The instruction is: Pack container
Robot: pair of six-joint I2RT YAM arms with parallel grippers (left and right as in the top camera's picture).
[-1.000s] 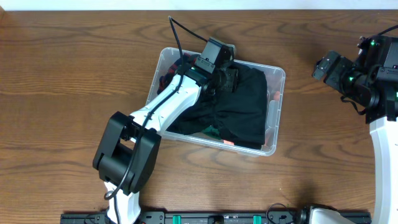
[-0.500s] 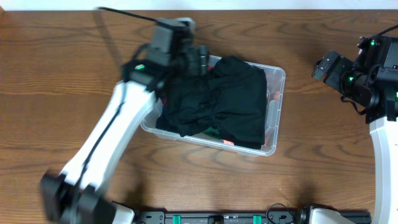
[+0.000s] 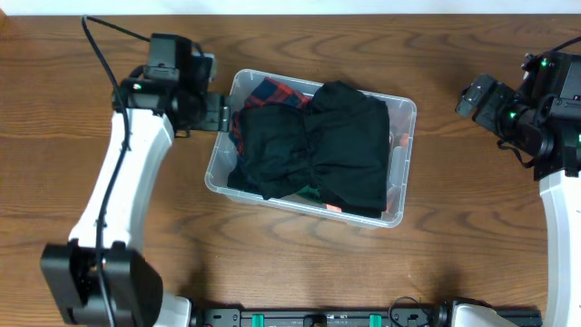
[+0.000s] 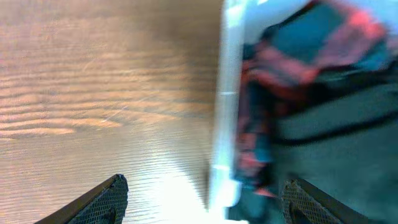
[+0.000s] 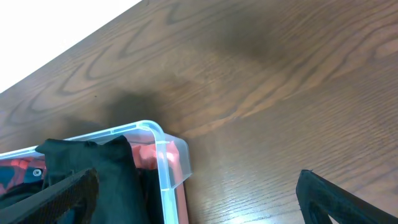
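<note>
The clear plastic container (image 3: 402, 162) sits mid-table, packed with black clothing (image 3: 318, 150) and a red plaid garment (image 3: 272, 93). My left gripper (image 3: 214, 111) is open and empty, just outside the container's left wall. In the left wrist view its fingers straddle the container's rim (image 4: 227, 118), with plaid cloth (image 4: 273, 68) inside. My right gripper (image 3: 474, 98) is open and empty, well right of the container. In the right wrist view, the container's corner (image 5: 163, 149) shows with black cloth (image 5: 93, 168) and something red.
The brown wooden table (image 3: 91, 136) surrounds the container. A black rail (image 3: 318, 318) runs along the front edge. My left arm (image 3: 113, 200) spans the left side; my right arm (image 3: 558, 209) stands at the far right.
My left gripper has pulled out of the container and swung left, ending outside its left wall. The plaid garment now shows. My right arm has not moved.
</note>
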